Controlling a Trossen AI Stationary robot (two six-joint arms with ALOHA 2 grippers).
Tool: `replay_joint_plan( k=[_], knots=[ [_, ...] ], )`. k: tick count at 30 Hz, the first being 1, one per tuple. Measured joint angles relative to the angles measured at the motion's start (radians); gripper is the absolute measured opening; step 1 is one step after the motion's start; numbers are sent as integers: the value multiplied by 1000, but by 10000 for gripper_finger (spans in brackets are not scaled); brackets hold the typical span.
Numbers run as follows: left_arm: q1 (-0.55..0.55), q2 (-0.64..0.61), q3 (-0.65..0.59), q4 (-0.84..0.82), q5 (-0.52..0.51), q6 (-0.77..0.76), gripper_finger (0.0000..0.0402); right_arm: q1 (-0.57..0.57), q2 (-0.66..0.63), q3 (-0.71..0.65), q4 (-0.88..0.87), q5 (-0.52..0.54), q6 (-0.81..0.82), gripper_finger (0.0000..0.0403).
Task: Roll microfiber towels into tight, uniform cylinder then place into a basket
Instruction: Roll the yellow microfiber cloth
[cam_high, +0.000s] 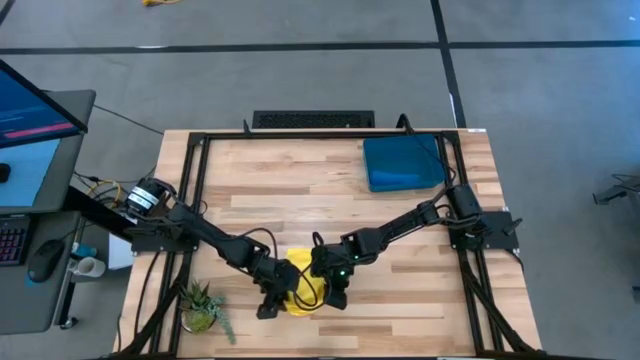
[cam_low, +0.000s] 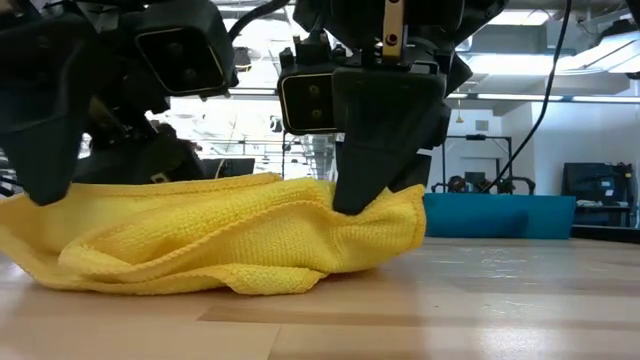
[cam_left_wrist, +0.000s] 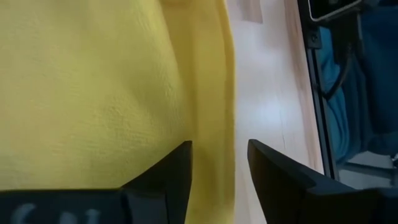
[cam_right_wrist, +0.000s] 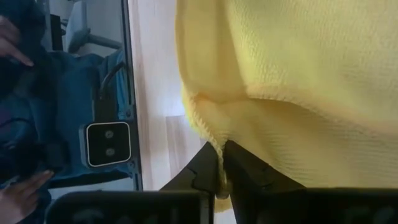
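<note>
Right gripper (cam_right_wrist: 221, 171) pinches the yellow towel's (cam_high: 302, 283) edge while left gripper (cam_left_wrist: 219, 168) gapes beside it, seemingly releasing; that thin hold could slip, loosening the roll.

Towel (cam_low: 230, 235): showing bright yellow, fine woven texture. Basket (cam_high: 403, 163): showing dark teal-blue, plain. Table (cam_high: 300, 190): showing pale wood planks. Grippers: appearing black.
</note>
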Motion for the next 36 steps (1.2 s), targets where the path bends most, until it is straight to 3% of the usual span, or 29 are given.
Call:
replay_joint_plan(
  k=[6, 16, 27, 36],
  knots=[
    [-9, 0, 0, 40, -58, 1, 145, 0, 0, 0, 0, 0, -10, 54],
    [-53, 0, 61, 41, -162, 129, 145, -2, -28, -1, -11, 65, -37, 54],
    [-62, -1, 62, 2, -259, 106, 145, -2, -107, 2, -46, 133, -176, 54],
    [-61, -1, 61, 4, -287, 105, 145, 0, -106, 0, -44, 213, -187, 56]
  ],
)
